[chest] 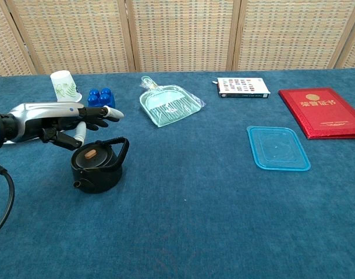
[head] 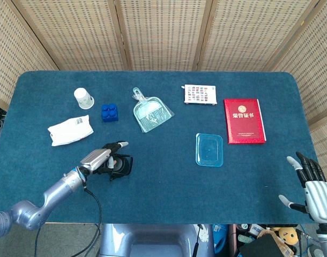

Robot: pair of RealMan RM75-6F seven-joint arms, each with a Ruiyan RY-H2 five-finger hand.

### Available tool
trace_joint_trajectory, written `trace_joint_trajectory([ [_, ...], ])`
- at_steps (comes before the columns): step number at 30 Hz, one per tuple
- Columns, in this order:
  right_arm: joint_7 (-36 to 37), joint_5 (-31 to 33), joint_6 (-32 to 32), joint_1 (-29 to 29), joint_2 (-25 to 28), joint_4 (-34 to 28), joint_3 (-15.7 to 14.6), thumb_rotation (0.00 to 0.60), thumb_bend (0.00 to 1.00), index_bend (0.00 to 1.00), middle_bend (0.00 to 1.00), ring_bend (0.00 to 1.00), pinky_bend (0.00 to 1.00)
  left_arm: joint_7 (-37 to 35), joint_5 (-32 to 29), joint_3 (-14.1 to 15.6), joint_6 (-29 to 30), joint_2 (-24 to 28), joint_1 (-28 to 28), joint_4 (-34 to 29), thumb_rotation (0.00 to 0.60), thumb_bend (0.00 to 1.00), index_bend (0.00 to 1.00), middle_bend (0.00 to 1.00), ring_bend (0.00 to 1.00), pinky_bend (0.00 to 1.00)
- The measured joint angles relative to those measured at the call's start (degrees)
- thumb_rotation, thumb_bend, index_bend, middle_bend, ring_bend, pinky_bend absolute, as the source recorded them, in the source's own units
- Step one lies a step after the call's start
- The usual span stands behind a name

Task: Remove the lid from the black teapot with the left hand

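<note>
Blue tablecloth (chest: 212, 232) bears squat black teapot (chest: 97, 168), orange-knobbed lid (chest: 91, 154) seated.

Paper cup (head: 83, 98) sits at 10 o'clock beside blue brick (head: 110, 112), dustpan (head: 151, 112) near 12, red booklet (head: 244, 120) at 2.

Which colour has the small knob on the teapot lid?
Orange knob, clearest in the chest view.
</note>
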Motion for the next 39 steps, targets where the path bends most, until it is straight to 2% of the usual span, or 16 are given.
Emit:
trace_joint_trajectory([
  [12, -0.1, 0.0, 0.1, 0.0, 0.1, -0.1, -0.1, 0.600, 0.00, 0.00, 0.00, 0.00, 0.00, 3.5, -2.5, 0.5, -2.5, -0.5, -2.6, -3.0, 0.600, 1.00, 0.00, 0.00, 0.00, 0.00],
  [24, -0.2, 0.1, 0.1, 0.0, 0.0, -0.1, -0.1, 0.600, 0.00, 0.00, 0.00, 0.00, 0.00, 3.8, 1.6, 2.9, -2.9, 1.8, -3.1, -7.8, 0.600, 1.00, 0.00, 0.00, 0.00, 0.00],
  [33, -0.5, 0.2, 0.0, 0.0, -0.1, -0.2, -0.1, 0.600, 0.00, 0.00, 0.00, 0.00, 0.00, 4.6, 4.0, 5.1, -4.4, 5.3, -3.8, -12.2, 0.600, 1.00, 0.00, 0.00, 0.00, 0.00],
  [39, -0.4, 0.2, 0.1, 0.0, -0.1, -0.3, -0.1, 0.600, 0.00, 0.00, 0.00, 0.00, 0.00, 4.3, 6.7, 7.3, -5.4, 10.1, -4.0, -16.7, 0.600, 1.00, 0.00, 0.00, 0.00, 0.00],
])
